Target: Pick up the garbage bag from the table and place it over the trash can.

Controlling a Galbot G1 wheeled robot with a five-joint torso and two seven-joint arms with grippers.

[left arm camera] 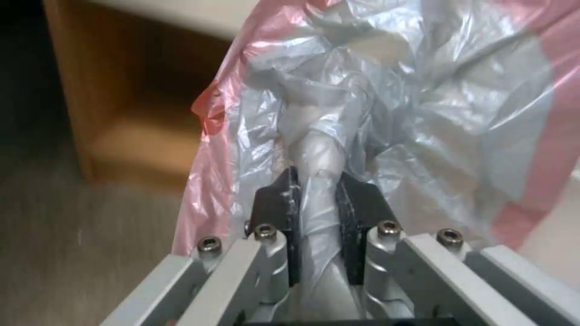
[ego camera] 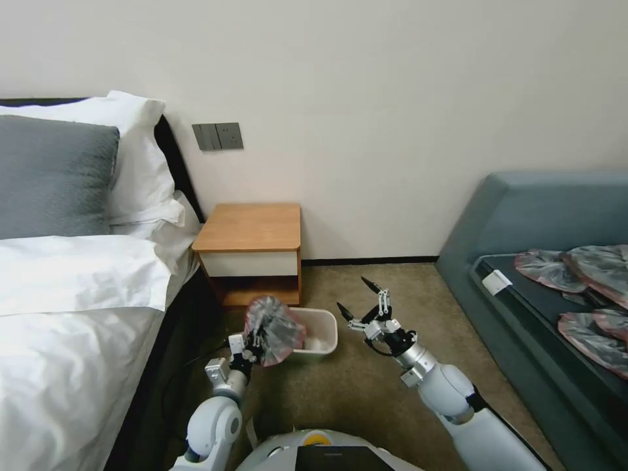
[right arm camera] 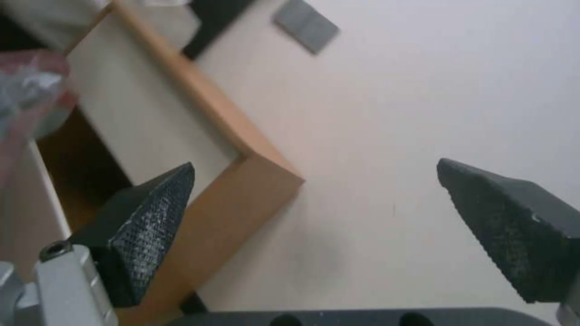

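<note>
Head view. We hold the garbage bag (ego camera: 273, 329) in the left gripper (ego camera: 256, 348), clamped on a gathered fold of it. The bag fans up and to the right from the claw toward 1 to 2 o'clock, its long axis roughly vertical, pinkish rim at the outer edge. It hangs off the floor, over the near-left corner of the trash can (ego camera: 318, 335), which sits on the carpet at about 2 o'clock from the claw and just in front of the table (ego camera: 251, 227). The table top lies bare. Our right gripper (ego camera: 362, 297) hovers beside the can's right side, at 3 o'clock from the bag, fingers spread wide, holding nothing. The left arm is the nearer one to the can's opening; the right stands apart from the bag.

Left wrist view. The two dark pads (left arm camera: 280, 204) press together on a twisted rope of grey plastic; the rest of the bag (left arm camera: 387, 104) billows out ahead of them, red rim (left arm camera: 211, 149) trailing at the side.

Right wrist view. The fingertips (right arm camera: 154, 217) stand well apart, with wall and the table's corner (right arm camera: 266, 167) between them. A scrap of the bag (right arm camera: 30, 95) sits at 10 o'clock.

We judge the coming move turns on this: the bag is bunched, and its mouth must open toward the can below.
</note>
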